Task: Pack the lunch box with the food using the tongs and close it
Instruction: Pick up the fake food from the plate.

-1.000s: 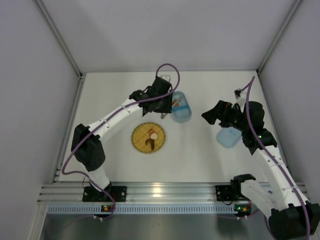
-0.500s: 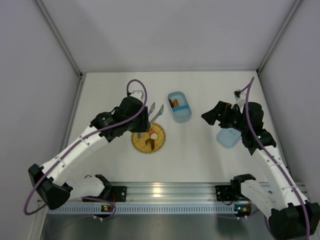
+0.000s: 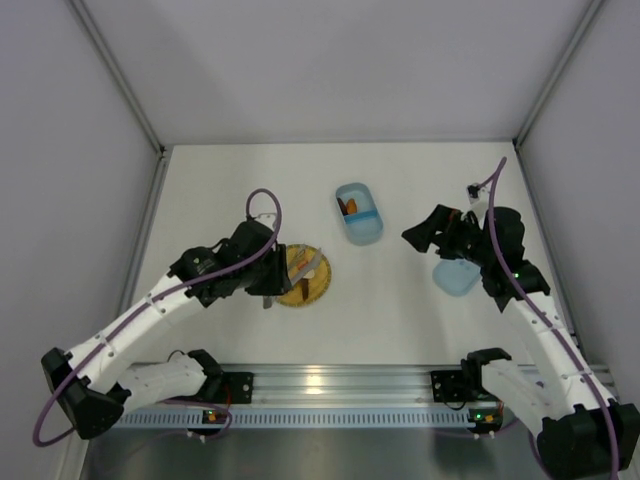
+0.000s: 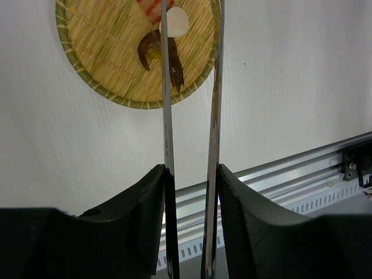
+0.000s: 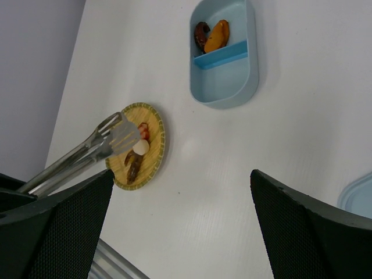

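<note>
Tongs (image 5: 113, 138), long pale-silver V-shaped ones pinched in my half-closed left gripper (image 4: 190, 192), hover over the round yellow woven plate (image 4: 87, 75) near the table's (image 3: 400, 320) middle and could flick the small brown food piece (image 4: 148, 46) off, while my right gripper (image 3: 420, 233) gapes wide, empty.

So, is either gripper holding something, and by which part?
The left gripper holds the tongs by both arms, far from the tips. The right gripper is open and empty.

one lunch box (image 5: 224, 81), one lid (image 3: 452, 280), one plate (image 4: 99, 52), one pair of tongs (image 5: 87, 154), five food pieces (image 5: 216, 36)
</note>
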Controlling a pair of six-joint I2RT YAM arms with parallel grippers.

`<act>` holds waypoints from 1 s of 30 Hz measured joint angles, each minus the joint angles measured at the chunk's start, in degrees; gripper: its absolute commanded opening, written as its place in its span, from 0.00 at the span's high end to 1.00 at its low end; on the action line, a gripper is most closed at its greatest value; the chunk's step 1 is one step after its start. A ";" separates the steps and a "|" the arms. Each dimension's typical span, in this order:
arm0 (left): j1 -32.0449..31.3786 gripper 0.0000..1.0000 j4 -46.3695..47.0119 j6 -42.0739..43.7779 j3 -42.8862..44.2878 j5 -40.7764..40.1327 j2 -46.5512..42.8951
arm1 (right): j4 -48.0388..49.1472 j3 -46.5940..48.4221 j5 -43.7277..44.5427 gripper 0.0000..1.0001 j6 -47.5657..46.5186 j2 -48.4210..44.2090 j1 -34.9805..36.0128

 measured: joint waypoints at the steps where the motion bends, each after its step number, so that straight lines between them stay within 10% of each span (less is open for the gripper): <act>1: -0.20 0.56 -0.33 -0.20 -0.28 0.04 -0.09 | 0.15 -0.20 0.02 0.00 0.13 0.00 0.00; 30: -1.60 0.56 -1.90 -1.42 -4.15 0.48 -0.57 | 0.52 -2.10 0.11 0.00 0.72 0.11 0.00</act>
